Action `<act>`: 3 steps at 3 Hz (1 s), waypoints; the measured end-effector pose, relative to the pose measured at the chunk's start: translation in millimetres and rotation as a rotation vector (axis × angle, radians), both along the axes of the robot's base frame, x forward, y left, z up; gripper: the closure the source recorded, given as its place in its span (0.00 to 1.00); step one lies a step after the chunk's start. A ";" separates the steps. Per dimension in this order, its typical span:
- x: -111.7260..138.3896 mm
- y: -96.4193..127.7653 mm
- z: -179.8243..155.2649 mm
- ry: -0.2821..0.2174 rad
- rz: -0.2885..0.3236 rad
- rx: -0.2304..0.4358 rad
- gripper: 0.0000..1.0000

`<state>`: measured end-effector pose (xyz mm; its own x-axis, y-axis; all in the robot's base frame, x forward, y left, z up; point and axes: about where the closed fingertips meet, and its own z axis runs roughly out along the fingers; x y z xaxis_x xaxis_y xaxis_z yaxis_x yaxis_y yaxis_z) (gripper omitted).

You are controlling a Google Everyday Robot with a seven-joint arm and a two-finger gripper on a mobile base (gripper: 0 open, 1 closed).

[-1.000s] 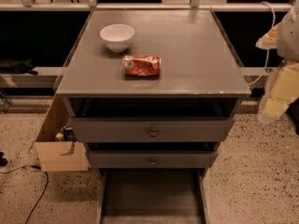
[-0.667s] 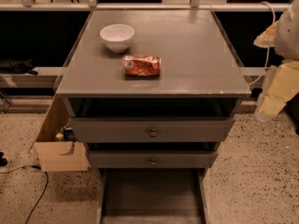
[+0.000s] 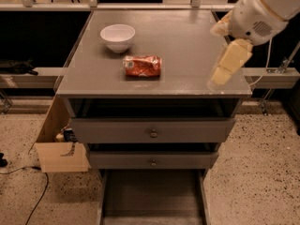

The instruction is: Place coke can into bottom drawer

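Observation:
The coke can (image 3: 142, 66) lies on its side on the grey cabinet top (image 3: 187, 46), near the middle, red-orange with white markings. The bottom drawer (image 3: 150, 196) is pulled out at the foot of the cabinet, and the part of its flat grey floor that I can see has nothing on it. My gripper (image 3: 226, 65) hangs from the white arm (image 3: 258, 11) over the right front part of the cabinet top, well to the right of the can and apart from it. It holds nothing that I can see.
A white bowl (image 3: 117, 36) stands on the top behind and left of the can. Two upper drawers with round knobs (image 3: 153, 133) are slightly ajar. An open cardboard box (image 3: 58, 146) and a cable (image 3: 37, 196) lie on the floor to the left.
The arm has swung in from the right edge of the view to over the right front of the cabinet top. The can, bowl and drawers have not moved.

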<state>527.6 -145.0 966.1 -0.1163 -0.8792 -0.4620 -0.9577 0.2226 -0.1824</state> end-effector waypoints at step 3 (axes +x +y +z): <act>52.6 55.6 -20.7 0.001 0.035 0.109 0.00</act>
